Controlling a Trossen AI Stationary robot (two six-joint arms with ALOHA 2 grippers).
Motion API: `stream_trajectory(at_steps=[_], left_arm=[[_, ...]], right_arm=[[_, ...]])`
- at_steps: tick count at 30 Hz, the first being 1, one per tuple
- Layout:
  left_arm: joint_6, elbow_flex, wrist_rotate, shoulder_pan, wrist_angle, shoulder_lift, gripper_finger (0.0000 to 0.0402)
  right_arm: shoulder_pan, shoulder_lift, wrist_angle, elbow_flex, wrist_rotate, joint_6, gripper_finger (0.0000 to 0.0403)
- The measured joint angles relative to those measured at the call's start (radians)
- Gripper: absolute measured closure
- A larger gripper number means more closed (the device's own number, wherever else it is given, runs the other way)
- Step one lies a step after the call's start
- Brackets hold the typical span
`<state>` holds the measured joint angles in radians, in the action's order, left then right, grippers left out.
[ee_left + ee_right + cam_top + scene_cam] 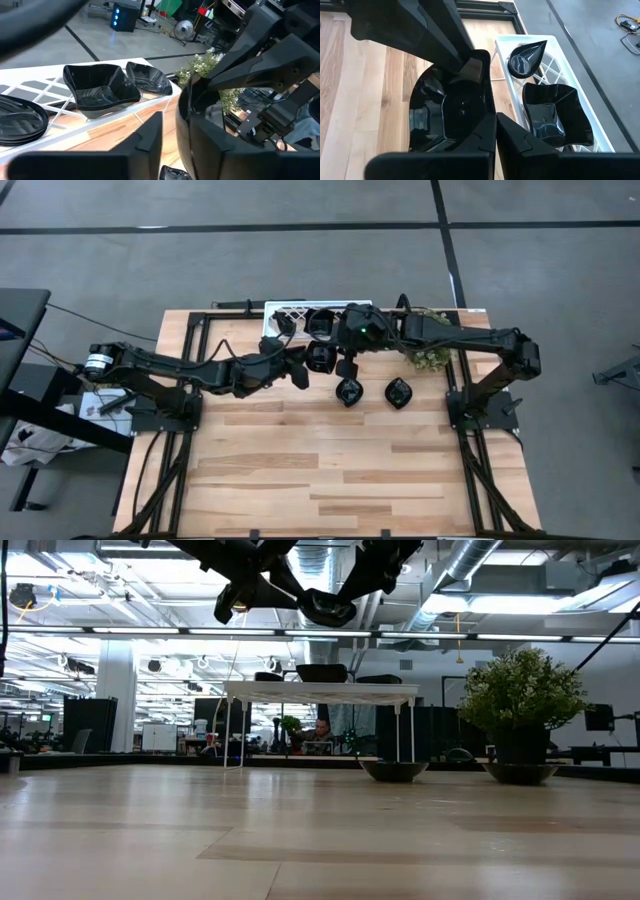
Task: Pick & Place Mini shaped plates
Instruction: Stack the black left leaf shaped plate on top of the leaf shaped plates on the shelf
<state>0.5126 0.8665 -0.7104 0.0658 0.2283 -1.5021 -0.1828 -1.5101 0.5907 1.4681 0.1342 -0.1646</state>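
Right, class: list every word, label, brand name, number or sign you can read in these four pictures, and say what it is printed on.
No readable text in any view.
Mini shaped plates: plain glossy black, no marks.
White rack: no label.
Left gripper and right gripper: no lettering visible.
Background room in the low view: screens and equipment show, but anything on them is too small to read.

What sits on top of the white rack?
On the white rack: a square plate, a teardrop plate and, in the left wrist view, stacked plates. Arms cover the rest from above.
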Motion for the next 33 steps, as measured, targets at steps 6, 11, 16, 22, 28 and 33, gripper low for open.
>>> stream_trajectory(at_steps=[6, 11, 16, 22, 28, 33], left_arm=[[-0.009, 0.0, -0.004, 0.0, 0.0, 0.011, 0.0245], [-0.012, 0.0, -0.007, 0.0, -0.012, 0.045, 0.0204], [-0.023, 0.0, -0.002, 0.0, -0.02, 0.067, 0.0185], [-0.022, 0.0, 0.0, 0.0, -0.019, 0.068, 0.0185], [-0.048, 0.0, 0.0, 0.002, -0.021, 0.068, 0.0185], [-0.071, 0.0, 0.001, 0.019, -0.021, 0.068, 0.0187]], right_arm=[[-0.001, 0.0, 0.006, 0.0, 0.0, 0.001, 0.0403], [-0.018, 0.006, 0.018, -0.001, 0.004, 0.007, 0.0403], [-0.056, 0.03, 0.027, -0.001, 0.025, 0.022, 0.0403], [-0.148, 0.061, 0.048, -0.001, 0.024, 0.066, 0.0403], [-0.289, 0.074, 0.096, -0.001, -0.047, 0.121, 0.0403], [-0.401, 0.068, 0.108, -0.001, -0.147, 0.138, 0.0403]])
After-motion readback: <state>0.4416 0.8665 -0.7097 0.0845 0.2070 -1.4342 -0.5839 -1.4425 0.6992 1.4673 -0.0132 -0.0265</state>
